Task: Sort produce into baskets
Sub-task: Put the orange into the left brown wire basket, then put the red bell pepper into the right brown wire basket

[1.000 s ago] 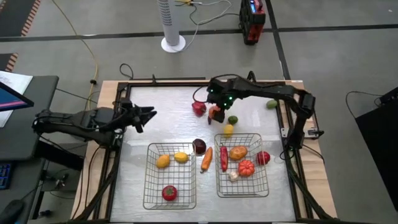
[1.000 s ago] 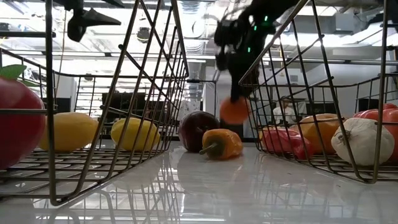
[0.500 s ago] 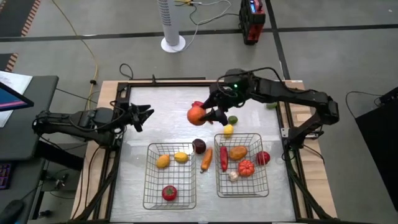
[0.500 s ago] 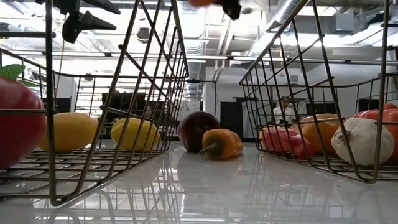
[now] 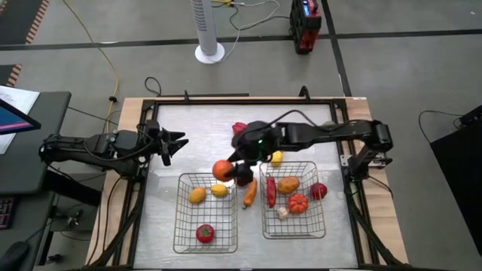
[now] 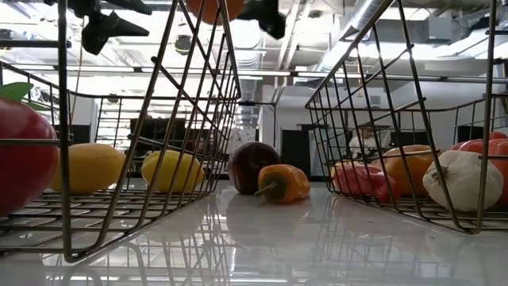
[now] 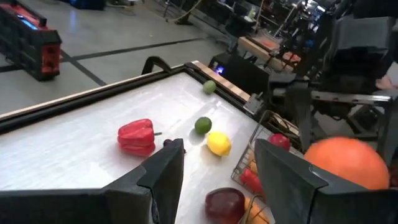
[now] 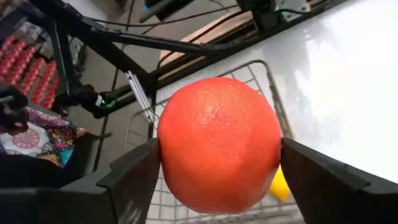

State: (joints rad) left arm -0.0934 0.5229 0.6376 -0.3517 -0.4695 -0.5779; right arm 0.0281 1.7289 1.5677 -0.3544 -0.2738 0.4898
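Observation:
My right gripper is shut on an orange, held in the air over the far right corner of the left wire basket. That basket holds two yellow fruits and a red round. The right basket holds a red chili, white garlic, a red round and an orange one. A dark purple round and an orange piece lie on the table between the baskets. My left gripper is open and empty at the table's left. My right gripper pinches the orange's two opposite sides between its two fingers. The orange is lifted clear of the table and the basket; it also shows in the left wrist view.
A red pepper, a green lime and a yellow lemon lie on the table beyond the baskets. Another green round sits at the far right. A red round lies by the right basket's right wall.
My right gripper has lifted the orange off the table at the far middle and carried it toward the table's left and near edge, to above the left basket's far right corner. It stays shut on the orange.

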